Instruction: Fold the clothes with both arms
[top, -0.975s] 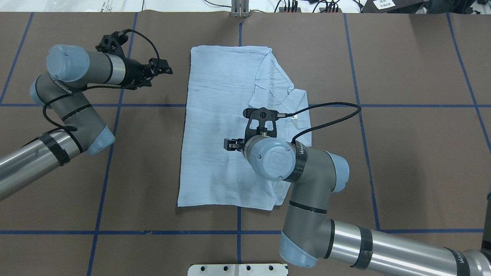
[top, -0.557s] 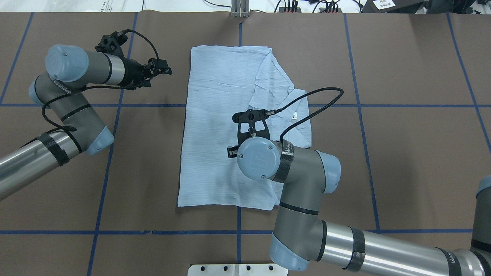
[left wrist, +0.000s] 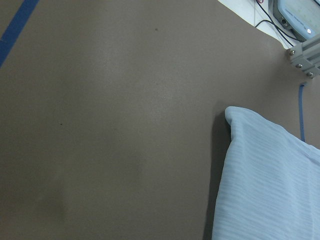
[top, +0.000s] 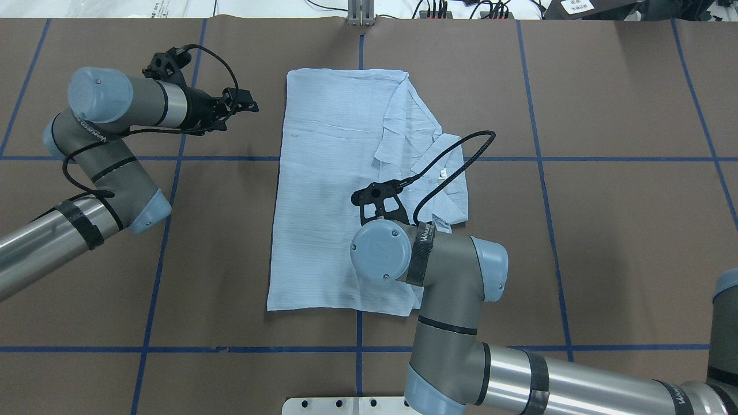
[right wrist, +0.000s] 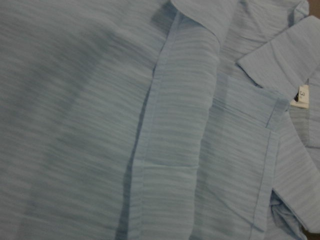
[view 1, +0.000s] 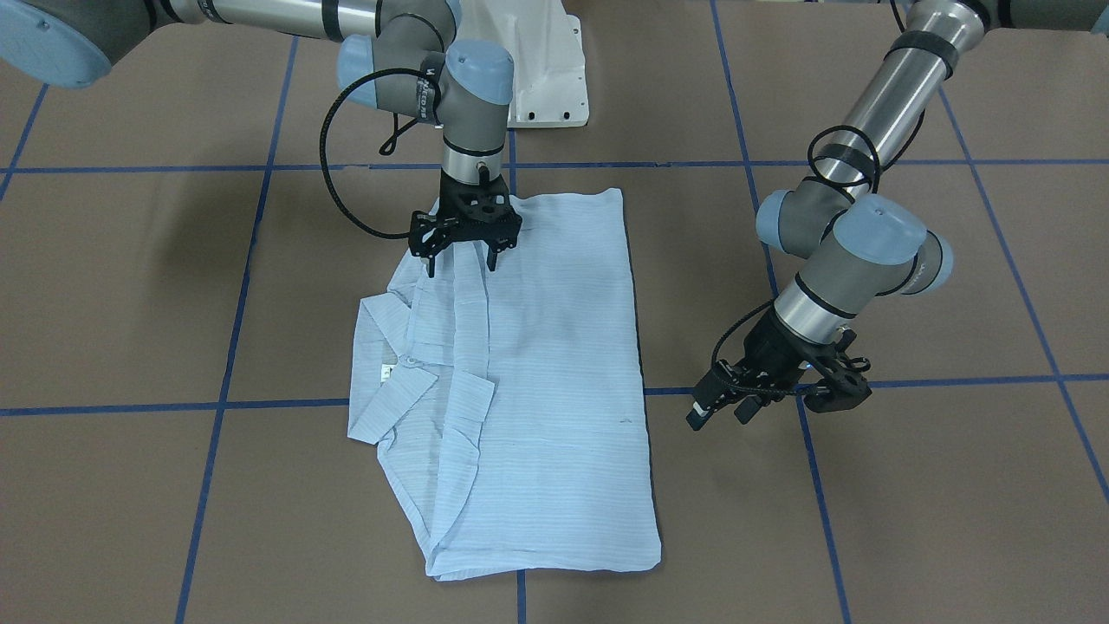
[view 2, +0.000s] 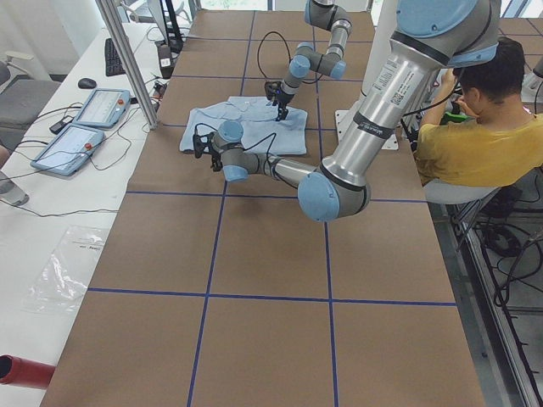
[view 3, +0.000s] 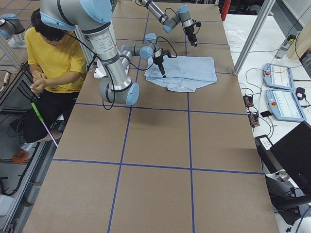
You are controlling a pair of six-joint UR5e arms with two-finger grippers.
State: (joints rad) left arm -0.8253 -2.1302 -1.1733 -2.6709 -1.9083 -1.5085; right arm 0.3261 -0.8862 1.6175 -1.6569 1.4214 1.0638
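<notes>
Moved: right arm (top: pixel 450 259) has drawn its wrist back toward the robot's base, over the shirt (top: pixel 328 190); left arm (top: pixel 115 173) unchanged.
shirt: flat on table (top: pixel 605 230), folded to a long rectangle, collar on robot's right side.
right gripper (view 1: pixel 460 260): jaws parted, pointing down at the folded front edge, holding nothing.
left gripper (view 1: pixel 721 416): jaws parted, empty, beside the shirt's edge, not touching.
risk: pinching only the top layer would peel the fold open; a one-sided lift would skew it.

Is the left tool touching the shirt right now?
No, the left tool hangs over bare brown table, clear of the shirt and its edge.
</notes>
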